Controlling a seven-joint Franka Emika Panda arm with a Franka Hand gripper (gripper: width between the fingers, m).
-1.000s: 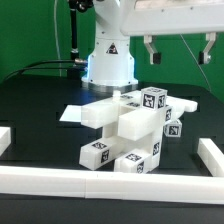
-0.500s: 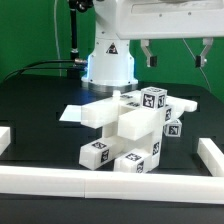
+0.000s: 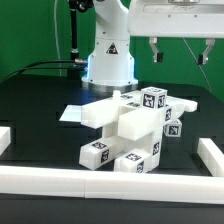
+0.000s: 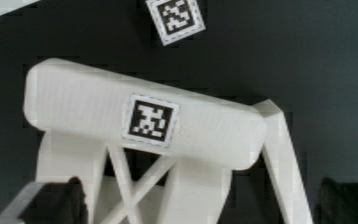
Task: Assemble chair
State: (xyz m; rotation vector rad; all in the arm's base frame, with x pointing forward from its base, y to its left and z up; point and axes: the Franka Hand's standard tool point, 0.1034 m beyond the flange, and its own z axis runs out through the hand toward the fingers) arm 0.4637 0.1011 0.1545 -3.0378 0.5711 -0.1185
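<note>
A mostly assembled white chair with black marker tags lies on the black table. A chunky block with a tag point(image 3: 153, 98) sits on top, and smaller tagged pieces point(image 3: 97, 152) lie at the front. My gripper point(image 3: 178, 50) hangs high above the chair's right side in the exterior view, open and empty. The wrist view looks down on a rounded white part with one tag point(image 4: 149, 118) and crossed bars below it. Another tagged white piece point(image 4: 179, 18) lies beyond it.
The arm's white base point(image 3: 108, 60) stands behind the chair. White rails edge the table at the front point(image 3: 110, 180), the exterior view's right point(image 3: 210, 152) and left point(image 3: 5, 138). A flat white sheet point(image 3: 72, 113) lies left of the chair.
My gripper has shifted slightly sideways above the chair, still open. The chair parts have not moved.
</note>
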